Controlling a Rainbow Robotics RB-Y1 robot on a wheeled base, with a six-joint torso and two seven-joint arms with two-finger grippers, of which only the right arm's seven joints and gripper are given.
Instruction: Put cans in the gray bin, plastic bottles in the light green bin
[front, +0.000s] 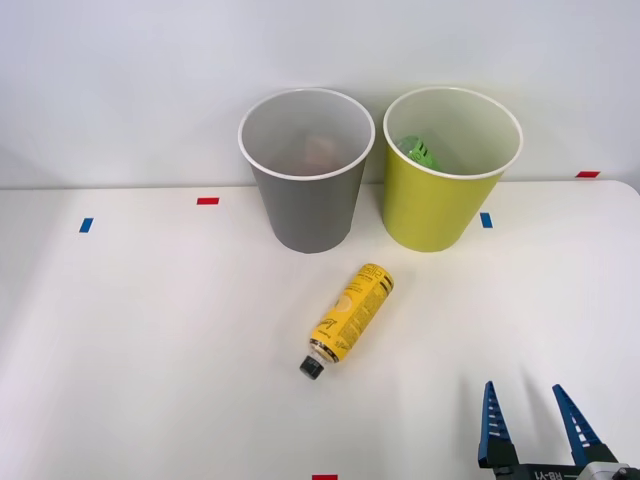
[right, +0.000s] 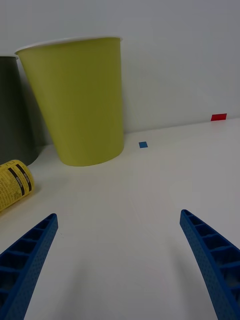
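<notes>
Risk ahead: round yellow bottle (front: 349, 319) apt to roll off under a sideways nudge from one finger, or to slip if pinched near its small black cap. Slim, lying flat on the white desk (front: 150, 330) with dark print, cap toward the robot, just in front of the gray bin (front: 306, 200). Something green, perhaps a bottle, already inside the light green bin (front: 440, 205). Right gripper (front: 533, 412) near the desk's front edge, well apart from the bottle, fingers spread wide, holding nothing.
</notes>
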